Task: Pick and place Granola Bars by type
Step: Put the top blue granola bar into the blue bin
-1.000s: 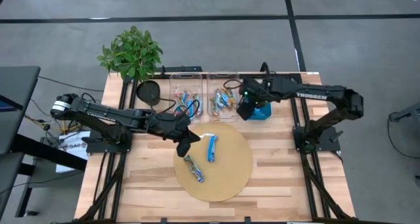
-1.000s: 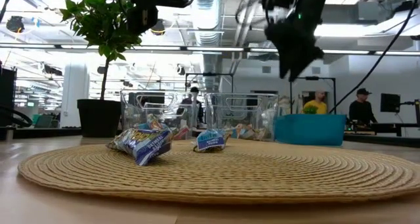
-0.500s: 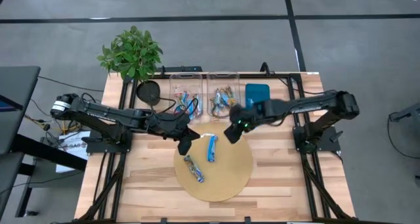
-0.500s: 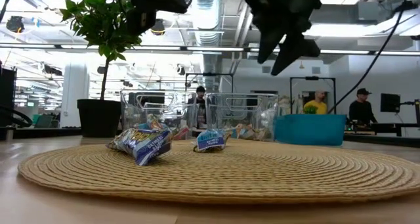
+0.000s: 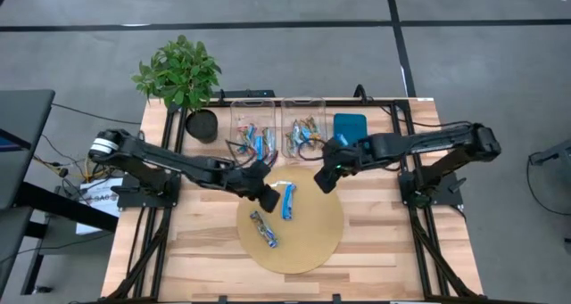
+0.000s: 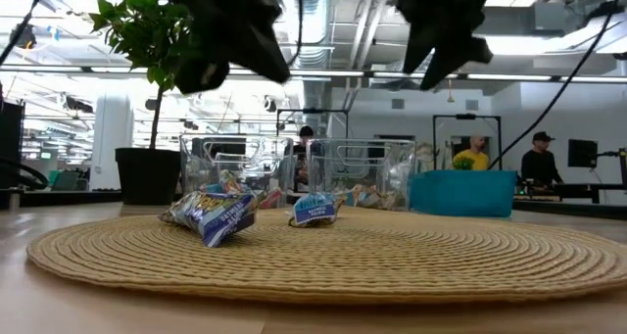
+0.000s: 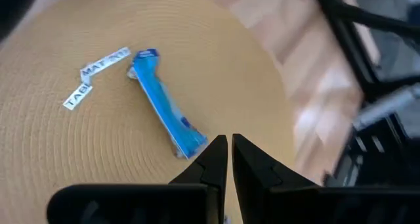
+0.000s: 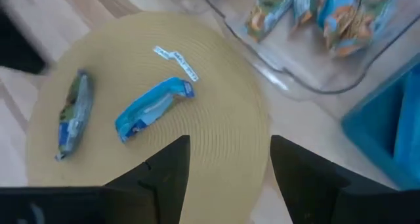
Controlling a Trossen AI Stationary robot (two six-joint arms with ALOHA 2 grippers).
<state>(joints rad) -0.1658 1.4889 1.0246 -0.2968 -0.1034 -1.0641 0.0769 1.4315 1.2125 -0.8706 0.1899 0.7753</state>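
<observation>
Two granola bars lie flat on a round woven mat [image 5: 308, 237]: a bright blue one [image 5: 287, 200] [image 7: 164, 109] [image 8: 154, 106] and a darker blue-and-white one [image 5: 263, 228] [image 8: 72, 115]. In the low view they are the bar [image 6: 315, 209] and the bar [image 6: 211, 214]. More bars lie in two clear bins [image 5: 252, 130] [image 5: 303, 130]. My left gripper [image 5: 268, 197] [image 7: 228, 145] hangs shut above the mat, just left of the blue bar. My right gripper [image 5: 326, 177] [image 8: 230, 152] hovers half open over the mat's far right edge.
A teal tray [image 5: 351, 126] [image 8: 400, 119] sits right of the bins. A potted plant [image 5: 178, 72] stands at the far left corner. White label strips [image 7: 98, 73] lie on the mat near the blue bar. People show in the room behind the table [image 6: 470, 158].
My right gripper has swung from above the right bin and teal tray toward the table's near edge and left, out over the mat's far right part. My left gripper has moved a little right, closer to the blue bar. Both bars on the mat have stayed put.
</observation>
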